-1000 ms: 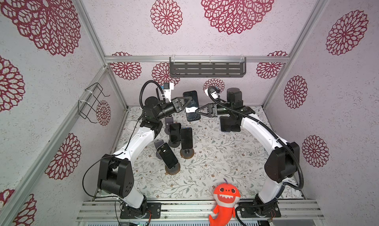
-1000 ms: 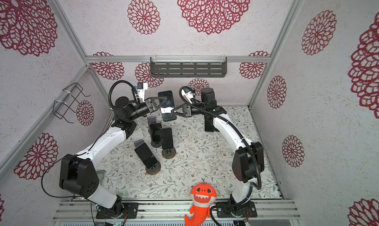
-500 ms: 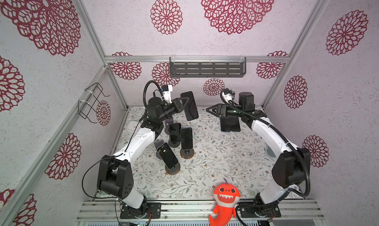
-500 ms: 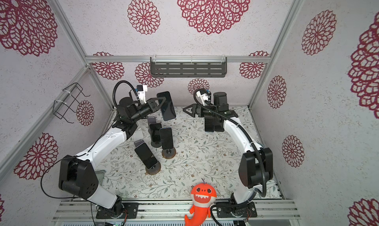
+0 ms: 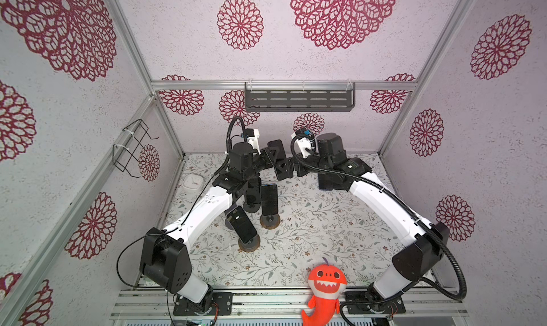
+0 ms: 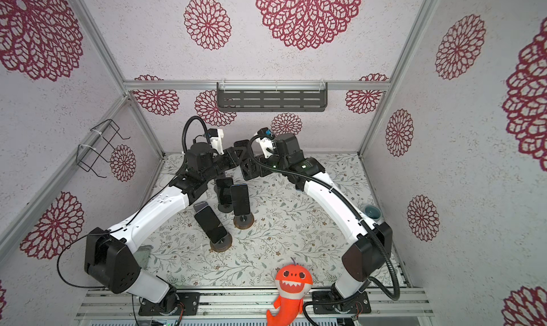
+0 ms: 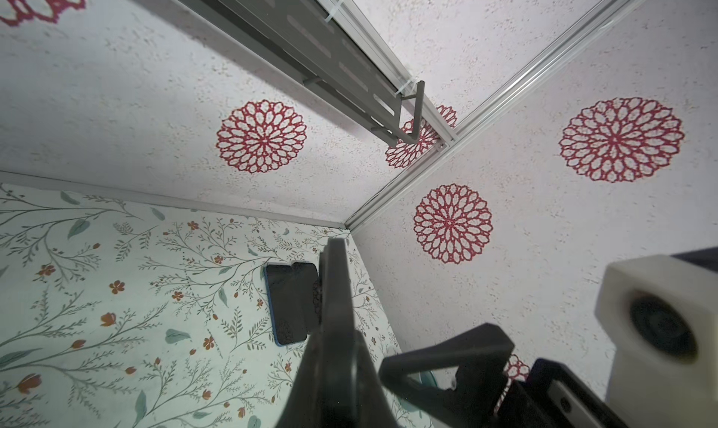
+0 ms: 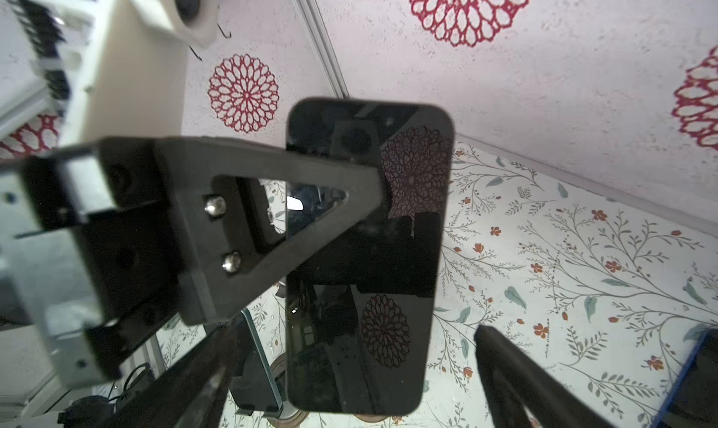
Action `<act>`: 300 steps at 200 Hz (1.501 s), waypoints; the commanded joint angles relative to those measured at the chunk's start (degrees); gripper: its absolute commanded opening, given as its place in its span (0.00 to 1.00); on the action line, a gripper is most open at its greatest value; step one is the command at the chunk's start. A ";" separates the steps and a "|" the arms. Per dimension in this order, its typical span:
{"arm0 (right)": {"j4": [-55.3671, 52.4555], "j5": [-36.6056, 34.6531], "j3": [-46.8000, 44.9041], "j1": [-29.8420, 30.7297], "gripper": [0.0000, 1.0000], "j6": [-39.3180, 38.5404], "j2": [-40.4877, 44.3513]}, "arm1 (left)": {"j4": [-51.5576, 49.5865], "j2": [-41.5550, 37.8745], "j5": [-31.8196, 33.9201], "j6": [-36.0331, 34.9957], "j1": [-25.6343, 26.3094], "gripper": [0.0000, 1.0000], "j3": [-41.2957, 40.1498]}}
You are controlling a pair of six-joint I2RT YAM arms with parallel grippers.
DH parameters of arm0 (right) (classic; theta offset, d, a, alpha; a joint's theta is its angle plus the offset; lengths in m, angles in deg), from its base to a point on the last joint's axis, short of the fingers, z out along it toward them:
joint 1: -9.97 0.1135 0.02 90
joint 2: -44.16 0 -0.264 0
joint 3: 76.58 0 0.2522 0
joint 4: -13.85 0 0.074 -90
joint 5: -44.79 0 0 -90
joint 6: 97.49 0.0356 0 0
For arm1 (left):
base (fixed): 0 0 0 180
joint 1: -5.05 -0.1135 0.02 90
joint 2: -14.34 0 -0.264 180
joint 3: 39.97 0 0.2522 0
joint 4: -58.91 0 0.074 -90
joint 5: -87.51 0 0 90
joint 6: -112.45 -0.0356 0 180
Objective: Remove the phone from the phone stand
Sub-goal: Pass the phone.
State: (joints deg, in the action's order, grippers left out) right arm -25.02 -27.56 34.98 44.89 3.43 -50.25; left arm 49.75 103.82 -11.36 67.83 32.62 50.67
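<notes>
Phone (image 8: 408, 166) is off its stand and up in the air over the back of the bench (image 5: 310, 230). It is clenched between the fingers of the left tool (image 5: 273, 158), and one finger lies across the dark screen in the right wrist view. Change noted: a second ago the right tool (image 8: 357, 333) stood close at this phone. Half a second ago it had swung off to the right, over the flat phones (image 7: 289, 305). Now it is back with its jaws spread wide, one to each side of the phone's lower end, and no contact that I can see. Left grip unchanged throughout. Reading: removal looks done for this phone; a handover to the right arm seems in hand, not yet made. Count: one phone aloft. Three standing phones (image 5: 269, 198) on three round-footed stands (image 5: 249, 244) beside the left arm, the hindmost partly hidden. Two flat phones, overlapping, at the right rear; more may lie under the arm. An empty stand I cannot find; the left arm may cover it. Also one orange plush shark (image 5: 324, 289) at the front rail, one slotted shelf (image 5: 299, 99) on the back wall, one wire rack (image 5: 133, 147) on the side wall, two arms.
</notes>
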 commanded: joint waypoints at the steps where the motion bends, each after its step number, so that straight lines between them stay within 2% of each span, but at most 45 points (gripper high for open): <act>1: -3.42 -4.58 1.52 1.47 0.99 -2.37 -1.00 | 2.97 -1.87 2.15 -0.76 0.60 0.00 0.37; 41: -3.55 -5.70 1.91 2.09 0.98 -2.27 -2.36 | 4.61 -2.75 0.78 -0.69 0.96 0.00 -0.85; 81: -2.45 -5.02 1.95 2.09 0.86 -0.75 -2.43 | 3.66 -2.95 1.56 -2.14 1.44 0.00 -1.37; 142: -1.66 -5.84 2.04 2.09 0.79 0.68 -2.79 | 3.84 -3.03 1.15 -3.02 1.47 0.00 -1.82; 166: -2.09 -6.77 2.71 2.09 0.69 1.29 -3.48 | 3.91 -3.28 0.97 -3.36 1.52 0.00 -2.09; 182: -2.23 -7.05 3.10 2.09 0.67 1.72 -3.90 | 3.85 -3.27 0.49 -3.54 1.49 0.00 -2.01; 191: -2.23 -7.32 3.01 2.09 0.65 1.98 -3.93 | 3.88 -3.18 0.18 -3.70 1.48 0.08 -1.79; 202: -2.32 -7.45 2.95 2.09 0.61 2.16 -3.94 | 3.48 -2.99 -0.34 -4.02 1.46 0.23 -1.29; 206: -2.36 -7.39 2.93 2.09 0.60 2.18 -3.89 | 3.22 -2.90 -0.58 -4.18 1.44 0.30 -1.02; 220: -2.89 -7.75 3.14 2.00 0.56 2.06 -3.81 | 1.86 -2.47 -1.04 -5.31 1.50 0.64 0.03; 227: -3.21 -8.04 3.34 1.87 0.54 2.00 -3.80 | 1.16 -2.25 -1.01 -5.75 1.47 0.76 0.47; 248: -3.99 -8.50 3.47 1.17 0.46 2.10 -3.01 | -0.52 -2.06 -0.28 -7.55 1.36 0.99 1.66; 274: -4.67 -9.88 2.03 -0.31 0.34 2.36 -1.21 | -4.81 -2.25 -0.19 -9.53 0.54 0.98 4.63; 300: -6.33 -11.88 -0.55 -2.98 0.26 2.98 0.70 | -12.70 -3.31 -0.07 -8.90 -2.89 0.98 7.71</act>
State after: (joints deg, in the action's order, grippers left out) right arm -31.11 -36.37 35.13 44.48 5.31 -54.47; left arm 44.70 102.88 -11.20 60.29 32.79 55.37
